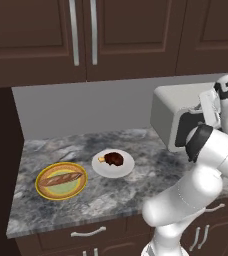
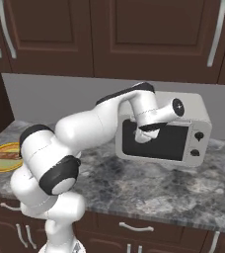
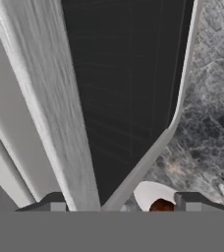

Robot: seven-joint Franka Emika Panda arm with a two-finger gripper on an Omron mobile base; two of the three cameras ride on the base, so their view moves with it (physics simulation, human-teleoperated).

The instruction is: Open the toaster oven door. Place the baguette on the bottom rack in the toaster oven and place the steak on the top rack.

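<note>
The toaster oven (image 2: 183, 106) stands on the counter at the right. Its door (image 2: 156, 141), a dark glass window in a light frame, looks closed. My gripper (image 2: 145, 133) is at the door's upper left edge. In the hand view my gripper (image 3: 123, 202) is open, with the door's pale top edge (image 3: 79, 162) running between the fingertips (image 3: 52, 203) and room left on one side. The baguette (image 1: 61, 179) lies on a yellow plate (image 1: 42, 190). The steak (image 1: 114, 159) sits on a white plate (image 1: 126, 169) in the middle of the counter. The racks are hidden behind the door.
The marble counter (image 1: 136, 190) runs from a dark wall panel on the left to the oven. Dark wood cabinets (image 1: 126, 35) hang overhead. My arm crosses in front of the oven (image 1: 166, 115) in the left base view. Drawers sit below the counter's front edge.
</note>
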